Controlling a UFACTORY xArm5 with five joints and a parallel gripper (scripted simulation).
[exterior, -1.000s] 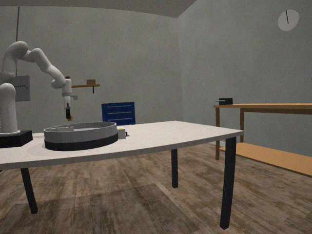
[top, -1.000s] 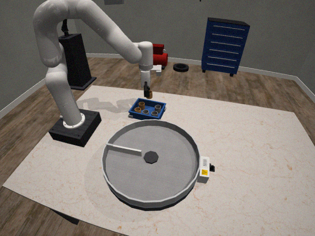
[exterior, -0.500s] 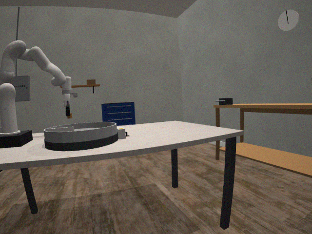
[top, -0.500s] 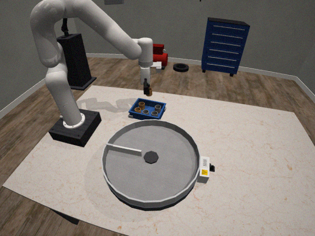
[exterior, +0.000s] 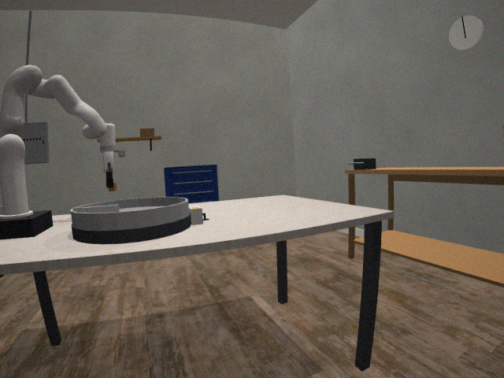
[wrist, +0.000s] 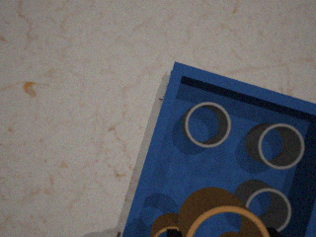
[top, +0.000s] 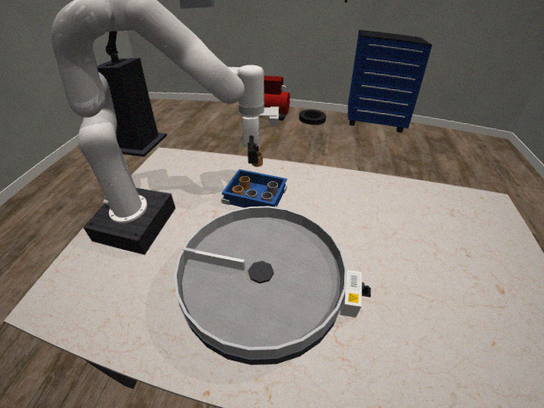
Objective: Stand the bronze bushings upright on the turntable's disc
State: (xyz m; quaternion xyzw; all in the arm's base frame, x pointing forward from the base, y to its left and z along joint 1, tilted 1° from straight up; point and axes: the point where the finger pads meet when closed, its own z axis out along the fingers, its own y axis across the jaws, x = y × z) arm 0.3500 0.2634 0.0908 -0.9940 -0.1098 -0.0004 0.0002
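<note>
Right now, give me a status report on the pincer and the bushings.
Pincer shut on one bronze bushing, high above the crate. Two bronze, three steel inside. Disc bare, path open.

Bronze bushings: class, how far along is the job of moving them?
Done: none stands on the turntable's disc. In hand: the pincer holds one bronze bushing above the crate. Left: placing it, then the two bronze bushings in the crate.

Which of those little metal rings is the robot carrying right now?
Follow the white arm down to its black gripper, above the blue crate. The bronze ring pinched there is the one: it alone hangs in the air, while two bronze and three grey rings sit in the crate.
</note>
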